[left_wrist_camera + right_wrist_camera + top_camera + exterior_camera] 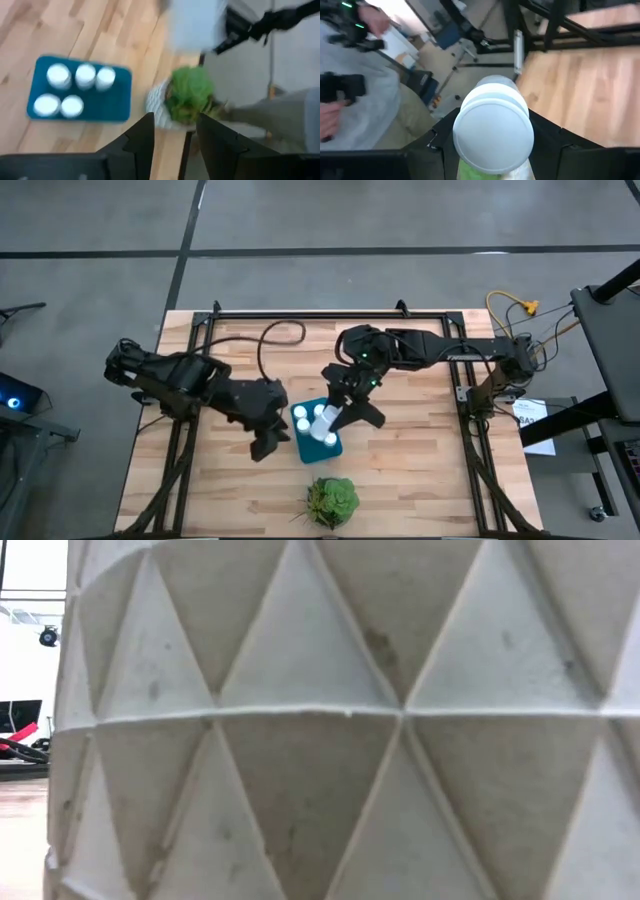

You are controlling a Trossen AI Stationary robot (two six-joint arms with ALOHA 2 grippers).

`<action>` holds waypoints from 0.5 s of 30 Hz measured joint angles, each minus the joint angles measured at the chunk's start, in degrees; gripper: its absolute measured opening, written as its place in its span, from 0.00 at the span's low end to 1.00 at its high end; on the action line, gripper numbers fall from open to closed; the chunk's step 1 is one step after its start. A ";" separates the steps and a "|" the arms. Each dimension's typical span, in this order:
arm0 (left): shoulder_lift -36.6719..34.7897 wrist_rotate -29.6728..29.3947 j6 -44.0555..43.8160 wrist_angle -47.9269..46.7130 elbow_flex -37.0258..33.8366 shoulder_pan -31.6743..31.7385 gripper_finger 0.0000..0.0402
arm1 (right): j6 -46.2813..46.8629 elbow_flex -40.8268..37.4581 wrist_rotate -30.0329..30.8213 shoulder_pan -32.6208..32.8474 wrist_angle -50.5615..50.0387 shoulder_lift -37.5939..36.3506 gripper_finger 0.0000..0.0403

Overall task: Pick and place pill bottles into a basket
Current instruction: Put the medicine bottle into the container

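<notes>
The right gripper pinches a pill bottle above the teal basket; left gripper, partly open, hovers beside it.

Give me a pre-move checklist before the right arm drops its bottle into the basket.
1. Right gripper shut on a pill bottle: ok.
2. Held bottle is above the basket: ok in the high view.
3. Free room in the basket: ok; five bottles stand inside and bare floor shows beside them.
4. Left gripper clear of the basket: ok; it sits beside it, fingers partly open, nothing held.
5. Plant out of the drop path: ok.
6. Low view usable: not ok; the plant's pot fills it.
</notes>
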 joint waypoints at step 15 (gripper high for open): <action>-0.02 -0.55 -1.11 1.74 -0.03 -0.10 0.32 | -0.68 -0.11 1.37 -0.06 -0.27 -0.55 0.40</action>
